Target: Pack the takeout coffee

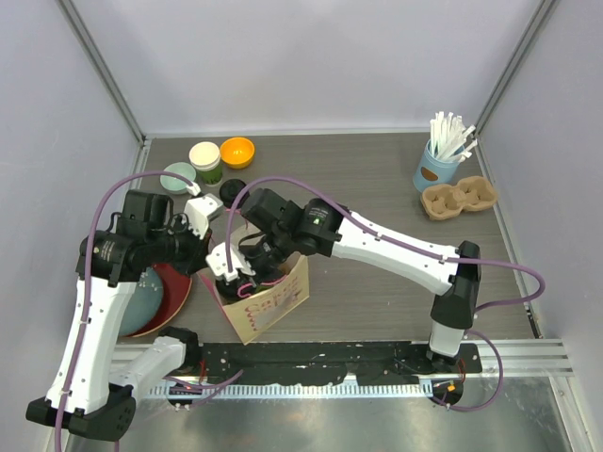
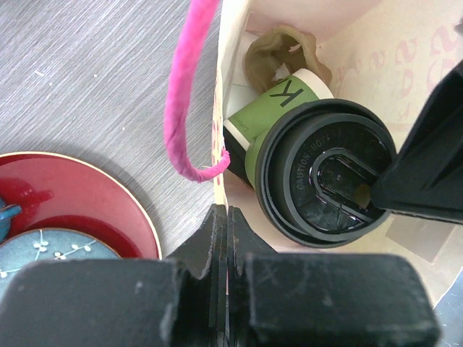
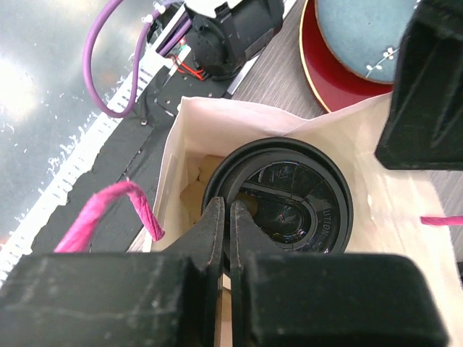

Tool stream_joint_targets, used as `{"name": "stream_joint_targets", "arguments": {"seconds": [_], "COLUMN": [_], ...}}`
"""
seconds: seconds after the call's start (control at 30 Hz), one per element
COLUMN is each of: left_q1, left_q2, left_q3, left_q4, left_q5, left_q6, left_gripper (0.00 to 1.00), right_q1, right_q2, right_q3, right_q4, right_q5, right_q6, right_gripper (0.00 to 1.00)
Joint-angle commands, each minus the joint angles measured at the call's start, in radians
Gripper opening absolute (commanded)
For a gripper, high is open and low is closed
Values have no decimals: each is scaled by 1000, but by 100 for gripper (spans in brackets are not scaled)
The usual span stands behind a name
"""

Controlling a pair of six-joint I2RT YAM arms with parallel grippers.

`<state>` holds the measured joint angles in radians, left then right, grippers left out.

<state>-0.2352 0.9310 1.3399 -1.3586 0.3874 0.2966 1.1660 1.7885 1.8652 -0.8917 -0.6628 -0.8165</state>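
A paper bag (image 1: 278, 303) with pink handles stands open near the front. Inside it sit two takeout coffee cups (image 2: 271, 112), dark green, one lying on its side and one with a black lid (image 3: 304, 206). My right gripper (image 3: 226, 211) reaches into the bag and is shut on the rim of that lid. My left gripper (image 2: 223, 215) is shut on the top edge of the bag's wall (image 2: 219, 184), just left of the cups. A third dark-green cup (image 1: 206, 162) stands uncovered at the back left, with a loose black lid (image 1: 234, 189) beside it.
A red plate (image 1: 174, 294) holding a blue bowl lies left of the bag. An orange bowl (image 1: 237, 151) and a pale teal bowl (image 1: 178, 176) sit at the back left. A light-blue cup of straws (image 1: 436, 167) and a cardboard cup carrier (image 1: 459, 198) stand at the back right.
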Motion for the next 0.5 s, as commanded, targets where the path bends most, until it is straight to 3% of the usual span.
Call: {"name": "stream_joint_targets", "arguments": {"seconds": [0.0, 0.47], "left_q1": [0, 0], "left_q2": [-11, -6], "left_q3": [18, 22], "left_q4": [-13, 0], "left_q5": [39, 84], "left_q6": [9, -5], "left_gripper": [0, 0], "right_q1": [6, 8], "right_q2": [8, 166], "right_q3": [-28, -26], "right_q4": [-1, -39], "right_q5": [3, 42], "right_q6": [-38, -69], "right_gripper": [1, 1]}}
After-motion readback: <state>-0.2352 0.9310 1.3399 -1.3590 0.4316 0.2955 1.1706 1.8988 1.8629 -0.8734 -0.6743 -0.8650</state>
